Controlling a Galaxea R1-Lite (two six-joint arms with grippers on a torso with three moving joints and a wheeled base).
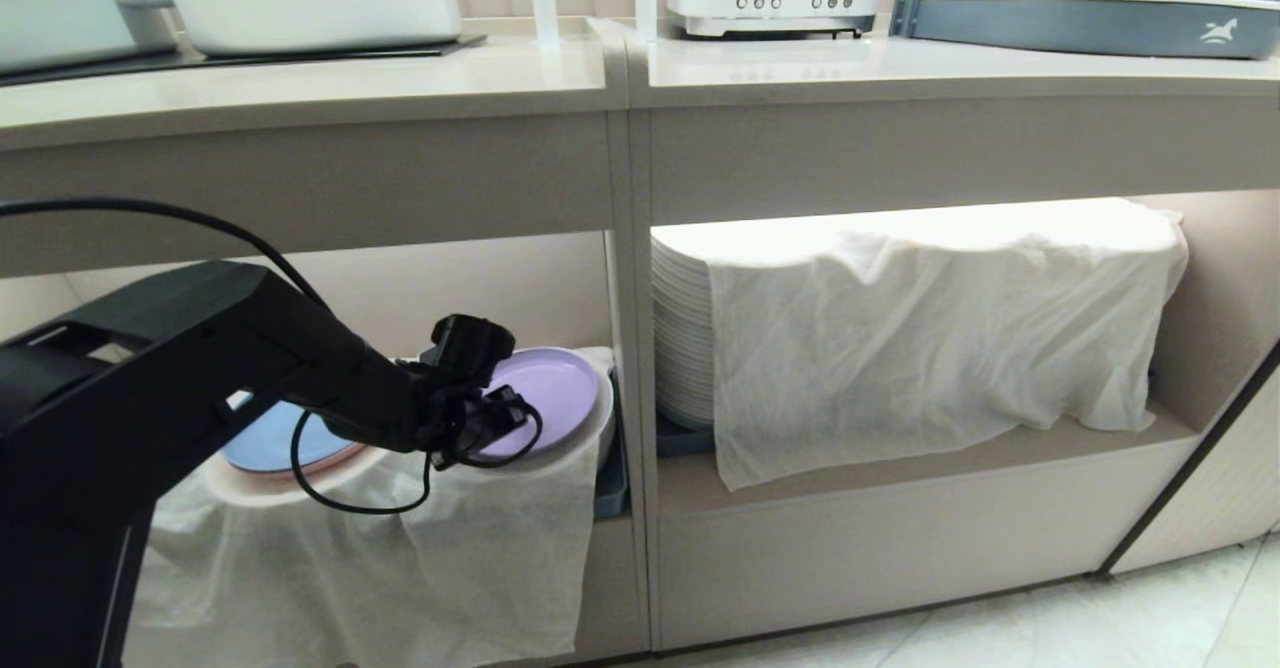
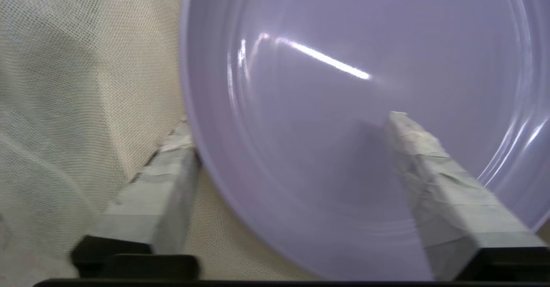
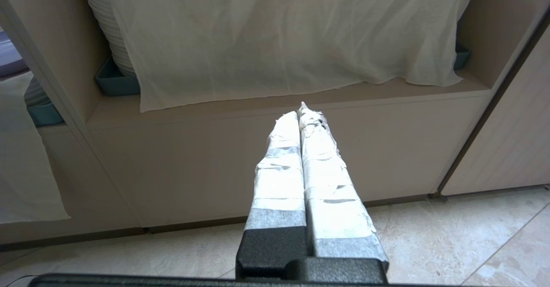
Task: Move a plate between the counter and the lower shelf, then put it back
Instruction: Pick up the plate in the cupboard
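Plate point(image 1: 548, 388) sits in the lower shelf point(image 1: 590, 308), on top of a white cloth point(image 1: 480, 528) over a stack, next to a blue plate point(image 1: 270, 438). The left gripper point(image 2: 292, 149) is spread wide across the plate's rim, one finger point(image 2: 434, 184) over the inside and one outside by the cloth. It does not look squeezed yet. If the outside finger grabs the cloth too, the cloth could get pulled along. The right gripper point(image 3: 303, 119) is pressed closed, pointing at the other cubby.
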